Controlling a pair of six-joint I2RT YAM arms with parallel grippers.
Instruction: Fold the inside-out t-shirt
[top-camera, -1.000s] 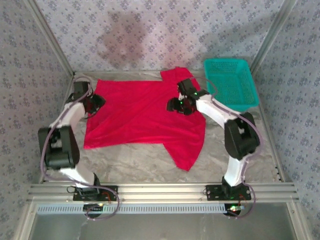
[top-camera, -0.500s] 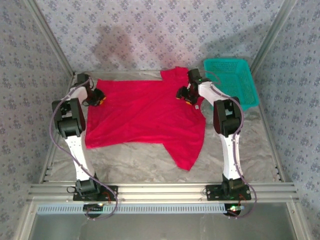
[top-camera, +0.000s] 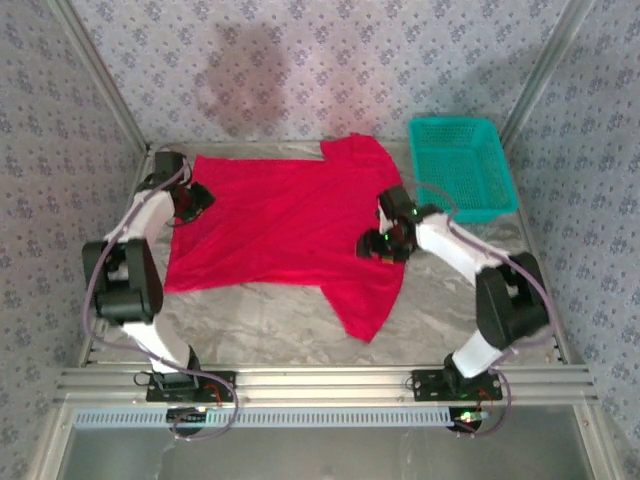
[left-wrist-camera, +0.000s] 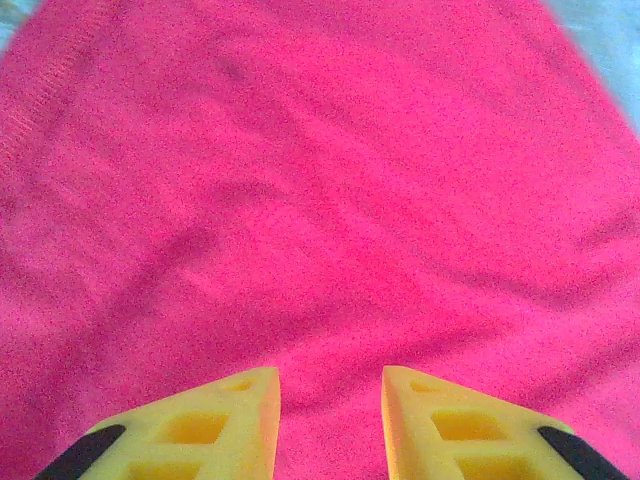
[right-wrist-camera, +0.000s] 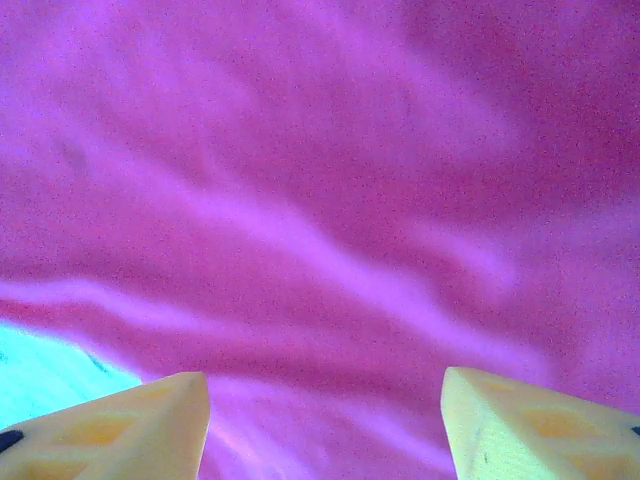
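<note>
The inside-out t-shirt (top-camera: 280, 225) lies spread on the table, bright red, one sleeve pointing to the far edge and the other to the near edge. My left gripper (top-camera: 197, 197) hovers at the shirt's far left corner. In the left wrist view its yellow fingers (left-wrist-camera: 235, 410) stand a little apart over wrinkled red cloth (left-wrist-camera: 320, 180), and the left gripper (left-wrist-camera: 330, 375) has nothing between them. My right gripper (top-camera: 376, 243) sits over the shirt's right side. The right wrist view has the right gripper (right-wrist-camera: 325, 380) partly open above the cloth (right-wrist-camera: 320, 180).
A teal mesh basket (top-camera: 462, 165) stands at the far right, close to the right arm's elbow. Grey crinkled table surface (top-camera: 270, 320) lies bare between the shirt and the arm bases. Patterned walls with metal posts close in the left, right and far sides.
The right gripper came from the far sleeve toward the near side, along the shirt's right edge. The left gripper stayed by the far left corner, and its jaws opened slightly.
</note>
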